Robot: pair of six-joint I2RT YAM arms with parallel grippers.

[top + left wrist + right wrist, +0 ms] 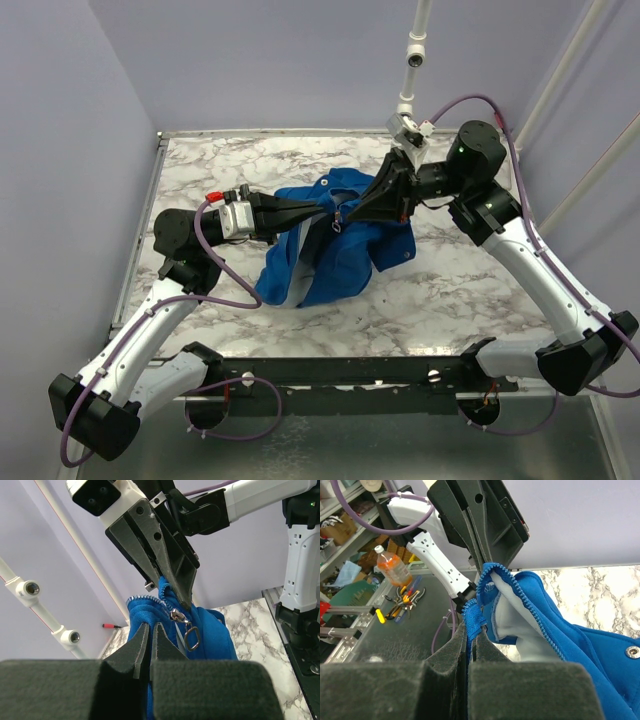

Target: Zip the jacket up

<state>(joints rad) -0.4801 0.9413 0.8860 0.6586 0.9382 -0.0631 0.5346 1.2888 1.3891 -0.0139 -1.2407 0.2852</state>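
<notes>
The royal-blue jacket (340, 255) hangs bunched above the marble table (480, 290), its front edge lifted between both grippers. My left gripper (322, 213) is shut on the jacket's blue fabric (210, 630), fingertips (159, 630) just below the silver zipper slider (177, 615) and its ring pull (192, 639). My right gripper (345, 213) is shut on the blue zipper tape (476, 612), close against the left gripper. The pale lining (520, 615) and a row of zipper teeth (540, 620) show in the right wrist view.
A white pole with a camera (413, 60) stands at the back of the table. A red-handled tool (110, 626) lies by the far wall. Off the table, a bottle (392, 567) and hand tools (405, 597) lie on a bench.
</notes>
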